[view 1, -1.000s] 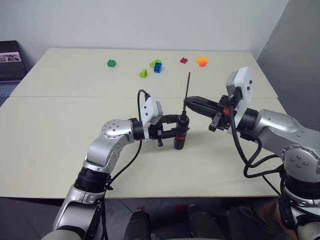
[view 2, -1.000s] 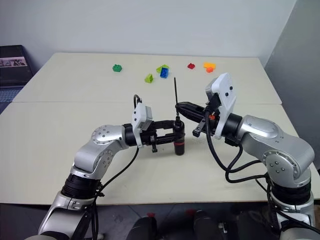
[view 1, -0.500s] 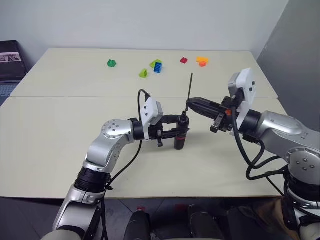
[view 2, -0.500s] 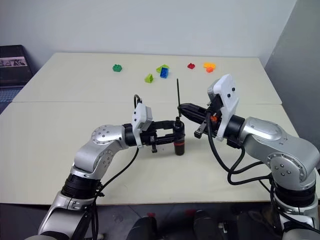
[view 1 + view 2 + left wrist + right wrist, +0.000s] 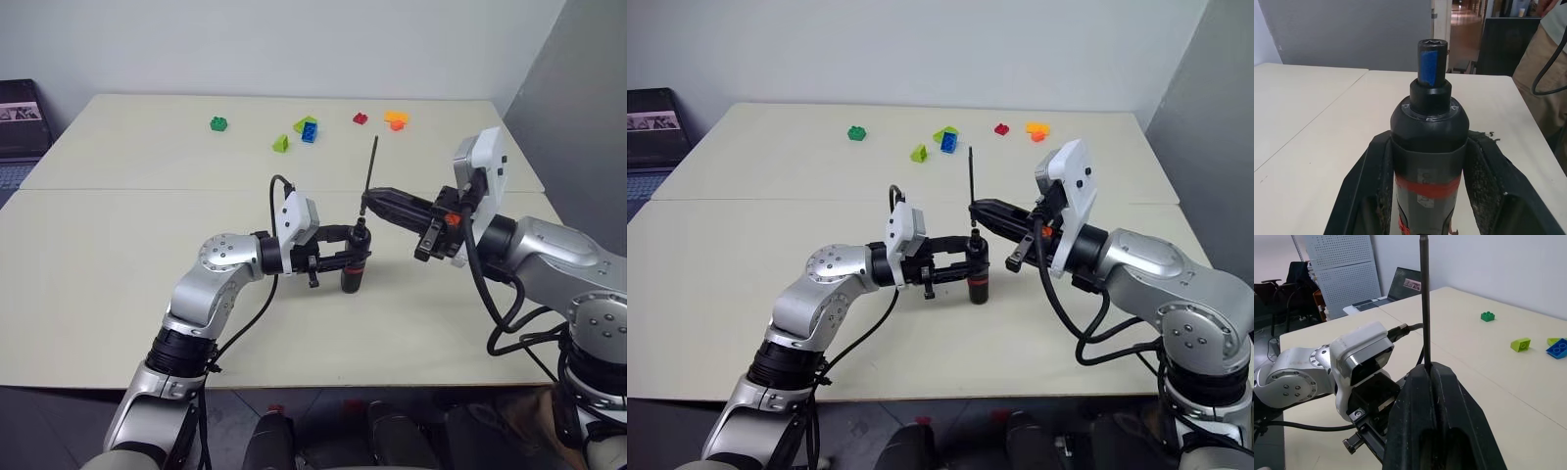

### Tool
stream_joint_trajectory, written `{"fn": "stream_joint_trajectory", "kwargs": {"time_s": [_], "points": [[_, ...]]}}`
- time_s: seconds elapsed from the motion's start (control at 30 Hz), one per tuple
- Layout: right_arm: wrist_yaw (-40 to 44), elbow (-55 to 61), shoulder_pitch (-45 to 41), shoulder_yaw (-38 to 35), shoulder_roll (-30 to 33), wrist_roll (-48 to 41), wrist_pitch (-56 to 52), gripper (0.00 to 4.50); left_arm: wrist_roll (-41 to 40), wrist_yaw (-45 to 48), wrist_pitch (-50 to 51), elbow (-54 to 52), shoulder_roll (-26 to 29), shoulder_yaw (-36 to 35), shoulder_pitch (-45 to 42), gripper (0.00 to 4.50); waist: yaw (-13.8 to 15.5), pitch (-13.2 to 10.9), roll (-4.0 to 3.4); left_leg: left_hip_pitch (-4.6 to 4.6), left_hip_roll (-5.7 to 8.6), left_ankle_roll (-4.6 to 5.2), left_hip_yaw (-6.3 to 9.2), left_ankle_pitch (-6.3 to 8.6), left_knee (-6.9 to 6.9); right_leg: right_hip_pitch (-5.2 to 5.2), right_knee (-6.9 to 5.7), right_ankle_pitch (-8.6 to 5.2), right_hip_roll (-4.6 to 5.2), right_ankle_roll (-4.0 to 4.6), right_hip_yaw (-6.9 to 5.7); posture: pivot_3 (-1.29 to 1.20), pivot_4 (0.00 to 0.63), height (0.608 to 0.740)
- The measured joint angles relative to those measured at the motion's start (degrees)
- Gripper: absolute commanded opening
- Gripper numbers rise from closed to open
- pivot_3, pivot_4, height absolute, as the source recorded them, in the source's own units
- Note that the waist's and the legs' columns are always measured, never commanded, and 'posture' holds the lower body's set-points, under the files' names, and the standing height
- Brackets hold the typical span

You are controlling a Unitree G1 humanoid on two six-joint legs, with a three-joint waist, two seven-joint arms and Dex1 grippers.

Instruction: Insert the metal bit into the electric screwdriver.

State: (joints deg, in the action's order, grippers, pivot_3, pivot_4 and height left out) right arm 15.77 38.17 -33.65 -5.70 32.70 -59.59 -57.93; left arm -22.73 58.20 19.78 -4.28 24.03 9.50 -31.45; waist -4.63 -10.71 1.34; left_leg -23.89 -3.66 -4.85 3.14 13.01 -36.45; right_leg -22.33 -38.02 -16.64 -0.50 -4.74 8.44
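The left gripper (image 5: 355, 257) has its two black fingers (image 5: 1369, 191) clamped on either side of the electric screwdriver (image 5: 355, 264), a pen-shaped cylindrical tool with a dark grey body, a red band around the middle and a narrow black nose. The screwdriver stands upright between the finger pads, its lower end well above the pale cream table (image 5: 147, 235) and its nose rising past the fingers. In the left wrist view the nose (image 5: 1431, 61) carries a blue strip and ends in an open socket.

The right gripper (image 5: 366, 203) comes in from the opposite side, its fingers (image 5: 1449, 421) pressed together on the metal bit (image 5: 370, 171), a very thin, straight, dark grey metal rod. The bit is pinched near its lower end and stands almost upright, most of its length rising above the fingertips. Those fingertips sit just above and slightly beside the screwdriver's nose; whether the rod's lower tip meets the socket cannot be told.

Well beyond both sets of fingers, near the table's far edge, lie small coloured toy bricks (image 5: 308, 128): green, yellow-green, blue, red and orange
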Motion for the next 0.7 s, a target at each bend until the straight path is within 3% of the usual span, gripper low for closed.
{"fn": "stream_joint_trajectory", "kwargs": {"time_s": [0.7], "points": [[-0.8,0.0,1.2,2.3,-0.4,1.1,1.4,0.0,0.1,0.0,-0.1,0.0,0.0,0.0,0.0,1.64,0.0,0.0,0.0,0.0,0.0,0.0,0.0,0.0,0.0,0.0,0.0,0.0,0.0,0.0,0.0,0.0,0.15,0.74]]}}
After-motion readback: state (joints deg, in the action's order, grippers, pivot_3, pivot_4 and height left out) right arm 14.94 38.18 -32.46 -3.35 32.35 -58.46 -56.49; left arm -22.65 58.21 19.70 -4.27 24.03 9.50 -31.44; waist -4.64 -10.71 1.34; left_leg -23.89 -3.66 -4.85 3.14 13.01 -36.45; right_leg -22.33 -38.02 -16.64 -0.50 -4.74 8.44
